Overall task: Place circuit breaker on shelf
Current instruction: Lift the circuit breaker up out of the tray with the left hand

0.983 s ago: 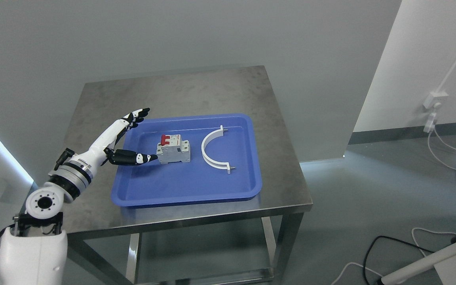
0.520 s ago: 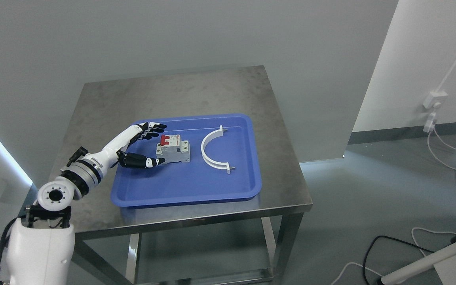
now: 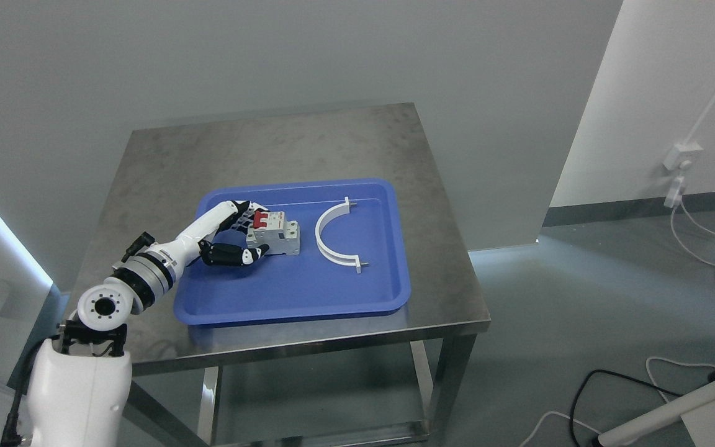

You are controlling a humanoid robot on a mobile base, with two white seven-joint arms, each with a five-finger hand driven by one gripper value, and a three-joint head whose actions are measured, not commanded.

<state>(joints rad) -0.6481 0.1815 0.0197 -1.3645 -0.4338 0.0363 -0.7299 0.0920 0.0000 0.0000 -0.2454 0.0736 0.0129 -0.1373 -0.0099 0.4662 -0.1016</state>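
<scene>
Circuit breaker (image 3: 275, 233), grey-white with red switches on top, sits in the left half of a blue tray (image 3: 308, 292). The left robot hand (image 3: 233, 233) has its fingers (image 3: 247, 210) along the breaker's far side and its thumb (image 3: 233, 255) against the near corner; whether it grips the breaker firmly or only touches it cannot be told. Just to the right in the same tray, apart from the breaker, lies a white curved bracket (image 3: 332, 234) with its open side facing right. The tray rests on a square worktop (image 3: 283, 146) of dull, mottled steel, towards its front edge, with bare metal behind it. The worktop stands on steel legs against a plain grey wall (image 3: 270, 56). Right of it the floor (image 3: 556, 310) is grey, with white and black cables (image 3: 587, 385) trailing across it, and a white wall panel (image 3: 661, 93) carries a small socket box (image 3: 682, 155).
</scene>
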